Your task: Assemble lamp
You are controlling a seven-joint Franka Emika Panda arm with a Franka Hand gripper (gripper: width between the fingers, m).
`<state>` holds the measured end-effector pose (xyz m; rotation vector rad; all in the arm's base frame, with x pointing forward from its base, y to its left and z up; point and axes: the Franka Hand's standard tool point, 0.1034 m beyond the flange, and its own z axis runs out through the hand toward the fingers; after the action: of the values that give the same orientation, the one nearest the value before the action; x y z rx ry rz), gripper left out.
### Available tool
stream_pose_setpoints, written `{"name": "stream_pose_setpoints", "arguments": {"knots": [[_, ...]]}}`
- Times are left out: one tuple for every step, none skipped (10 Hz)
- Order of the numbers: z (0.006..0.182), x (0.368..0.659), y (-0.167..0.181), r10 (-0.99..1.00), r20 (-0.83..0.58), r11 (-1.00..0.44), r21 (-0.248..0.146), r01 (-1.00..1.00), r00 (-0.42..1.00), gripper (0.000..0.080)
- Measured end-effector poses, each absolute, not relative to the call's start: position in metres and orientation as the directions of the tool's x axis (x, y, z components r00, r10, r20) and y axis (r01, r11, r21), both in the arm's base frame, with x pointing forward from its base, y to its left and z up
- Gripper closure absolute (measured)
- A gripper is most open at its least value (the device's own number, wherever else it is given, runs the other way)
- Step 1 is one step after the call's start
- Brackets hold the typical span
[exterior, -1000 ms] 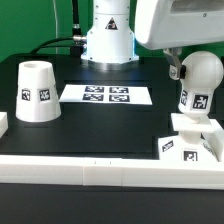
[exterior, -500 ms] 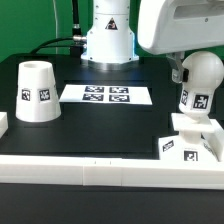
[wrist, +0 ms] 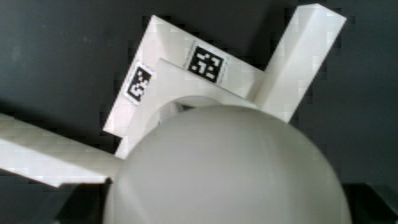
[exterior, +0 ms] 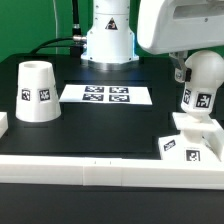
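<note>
The round-headed bulb (exterior: pixel 203 90) stands upright on the low square sloped base (exterior: pixel 190 143) at the exterior view's right. My gripper (exterior: pixel 203 72) comes down from above, shut on the bulb's head; one dark finger (exterior: pixel 180 72) shows on the side toward the exterior view's left. In the wrist view the bulb (wrist: pixel 222 165) fills the middle between my fingers, with the tagged base (wrist: pixel 169 70) behind it. The tapered shade (exterior: pixel 35 92) stands alone on the table at the exterior view's left.
The marker board (exterior: pixel 105 95) lies flat in the middle, in front of the arm's pedestal (exterior: pixel 108 40). Long white edge rails run along the front (exterior: pixel 100 170) and at the exterior view's left (exterior: pixel 3 125); in the wrist view a rail (wrist: pixel 294 60) runs beside the base.
My gripper and the bulb have hardly moved in the exterior view. The base sits in almost the same place in that view. The shade has not moved.
</note>
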<state>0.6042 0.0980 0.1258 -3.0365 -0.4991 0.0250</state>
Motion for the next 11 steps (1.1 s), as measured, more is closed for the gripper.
{"name": "stream_pose_setpoints", "arguments": {"knots": [[0.1253, 0.6044, 0.096, 0.194, -0.012, -0.976, -0.109, 0.191, 0.981, 0.0222], [0.1254, 0.6061, 0.0943, 0.072, -0.023, -0.988, -0.14, 0.068, 0.997, 0.0222], [0.1251, 0.6076, 0.0919, -0.014, -0.034, -0.985, -0.17, -0.019, 0.999, 0.0222], [0.125, 0.609, 0.0899, -0.093, -0.046, -0.975, -0.197, -0.101, 0.995, 0.0222], [0.1251, 0.6093, 0.0901, -0.166, -0.059, -0.965, -0.196, -0.174, 0.984, 0.022], [0.1251, 0.6093, 0.0903, -0.194, -0.065, -0.96, -0.194, -0.203, 0.979, 0.022], [0.125, 0.6092, 0.0906, -0.268, -0.08, -0.942, -0.189, -0.279, 0.96, 0.022], [0.1249, 0.6092, 0.0909, -0.324, -0.092, -0.924, -0.184, -0.335, 0.942, 0.022], [0.1249, 0.6091, 0.0913, -0.38, -0.103, -0.902, -0.179, -0.393, 0.919, 0.022], [0.1249, 0.6091, 0.0916, -0.434, -0.114, -0.877, -0.173, -0.448, 0.894, 0.022], [0.1245, 0.6089, 0.0916, -0.472, -0.122, -0.857, -0.171, -0.486, 0.873, 0.022]]}}
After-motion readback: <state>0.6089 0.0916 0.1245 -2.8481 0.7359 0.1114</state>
